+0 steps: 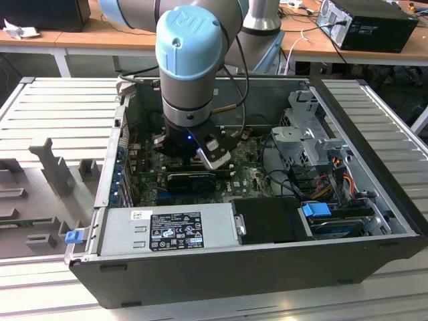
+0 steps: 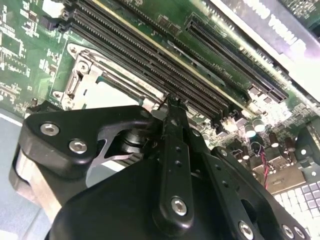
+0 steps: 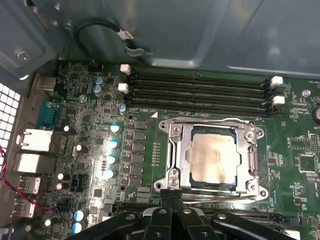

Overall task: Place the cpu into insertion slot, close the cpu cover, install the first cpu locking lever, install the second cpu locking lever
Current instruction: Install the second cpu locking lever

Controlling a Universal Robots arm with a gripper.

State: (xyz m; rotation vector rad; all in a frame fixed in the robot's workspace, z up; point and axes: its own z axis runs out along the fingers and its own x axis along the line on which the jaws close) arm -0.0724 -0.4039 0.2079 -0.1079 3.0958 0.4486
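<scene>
Open PC case [image 1: 221, 267] lying on ribbed bench [image 1: 53, 114], arm reaching down inside to green board [image 3: 80, 165].

End effector [image 3: 171, 196] low over board, fingers pressed together, nothing visibly between them, tips at near edge of slot [image 3: 165, 131]. Same closed fingers [image 2: 172, 120] seen in second wrist view, beside slot rim.

Cpu [image 3: 212, 157] seated in slot, dull silver top w/ brownish smear. Cover [image 3: 176, 145] folded down around it as a silvery frame, cpu showing through window. Levers: thin wire along slot edges, latched or not — can't tell.

Handling, by judgement: cpu light, stiff, fragile underneath; best held by edges only. Cover and levers thin springy metal, prob. slippery; push at lever ends.

Around: four black memory slots [image 3: 200, 92] just beyond slot, white clips at ends. Capacitors [image 3: 112, 142] in a row to one side, rear ports [image 3: 35, 142] further out. Black cable [image 3: 100, 27] looped on case wall. In exterior view, power supply [image 1: 167, 231] at near side, drive cage [image 1: 307, 130] on that view's right. Memory slots and capacitors crowd approach.
</scene>
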